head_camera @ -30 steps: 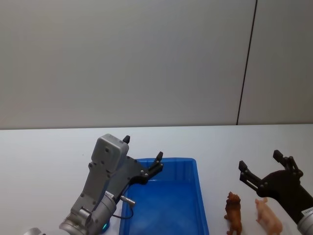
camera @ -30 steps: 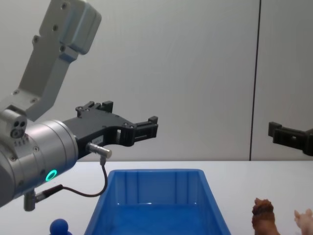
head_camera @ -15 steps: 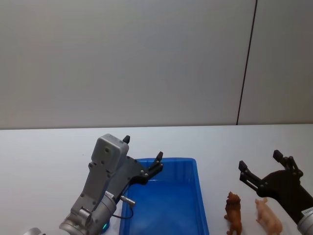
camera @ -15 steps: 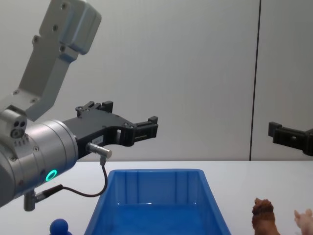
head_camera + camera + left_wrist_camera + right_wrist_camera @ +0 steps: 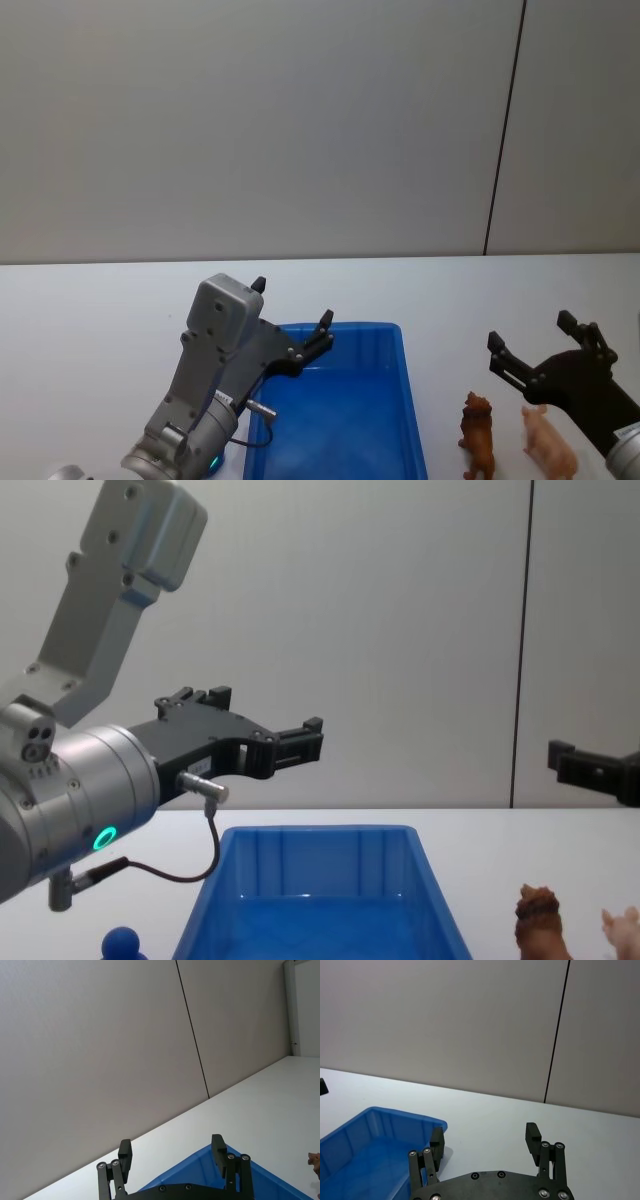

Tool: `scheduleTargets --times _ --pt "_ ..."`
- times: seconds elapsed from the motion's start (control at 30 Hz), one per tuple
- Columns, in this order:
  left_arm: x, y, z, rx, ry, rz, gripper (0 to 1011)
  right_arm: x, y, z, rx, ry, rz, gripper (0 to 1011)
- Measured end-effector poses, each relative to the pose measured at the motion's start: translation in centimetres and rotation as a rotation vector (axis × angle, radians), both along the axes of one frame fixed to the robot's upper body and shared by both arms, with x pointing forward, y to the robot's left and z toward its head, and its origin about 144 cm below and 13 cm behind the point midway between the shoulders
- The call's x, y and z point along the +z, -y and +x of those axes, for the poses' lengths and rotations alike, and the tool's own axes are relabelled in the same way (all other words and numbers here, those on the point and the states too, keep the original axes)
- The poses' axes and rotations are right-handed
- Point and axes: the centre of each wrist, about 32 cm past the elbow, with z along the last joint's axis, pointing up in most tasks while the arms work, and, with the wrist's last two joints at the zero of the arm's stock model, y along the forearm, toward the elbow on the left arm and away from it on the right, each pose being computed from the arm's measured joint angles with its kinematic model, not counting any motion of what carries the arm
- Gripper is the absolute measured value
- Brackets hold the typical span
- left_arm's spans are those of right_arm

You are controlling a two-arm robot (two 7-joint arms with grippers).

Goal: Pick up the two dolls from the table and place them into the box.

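The lion [image 5: 478,436] and pig [image 5: 548,445] stand on the table [image 5: 100,300], just right of the box [image 5: 372,327]
Right gripper [image 5: 530,330] hangs above them, fingers apart (poised to descend, I judge); left gripper [image 5: 292,301], likewise spread, hangs over the box's left side

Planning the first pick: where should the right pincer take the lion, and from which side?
Torso, across the flanks, from above, probably. The lion stands upright, body narrow; pig and box sit close either side, leaving the open right pincer little sideways room.

The head camera looks down on the tabletop [image 5: 100,300], the chest camera level across it, both catching the box [image 5: 360,327].
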Motion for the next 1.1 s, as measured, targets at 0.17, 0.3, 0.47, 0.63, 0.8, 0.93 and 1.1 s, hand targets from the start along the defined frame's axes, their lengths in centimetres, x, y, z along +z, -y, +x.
scheduleTargets --times 0.17,0.3,0.47,0.63,0.8,0.93,1.1 --pt "0.0 0.0 0.0 0.0 0.0 0.0 1001 -0.2 0.1 0.2 -0.016 -0.039 -0.005 1001" --pt "0.0 0.0 0.0 0.0 0.0 0.0 1001 -0.4 0.2 0.4 -0.031 -0.072 -0.009 1001" --pt "0.0 0.0 0.0 0.0 0.0 0.0 1001 -0.6 0.3 0.5 -0.055 -0.115 -0.017 1001" --pt "0.0 0.0 0.0 0.0 0.0 0.0 1001 -0.9 0.6 0.5 -0.084 -0.165 -0.031 1001" --pt "0.0 0.0 0.0 0.0 0.0 0.0 1001 -1.3 0.8 0.4 -0.108 -0.218 -0.047 1001" --pt "0.0 0.0 0.0 0.0 0.0 0.0 1001 -1.6 1.0 0.3 -0.12 -0.255 -0.058 1001" --pt "0.0 0.0 0.0 0.0 0.0 0.0 1001 -2.0 1.1 0.1 -0.129 -0.296 -0.071 1001"
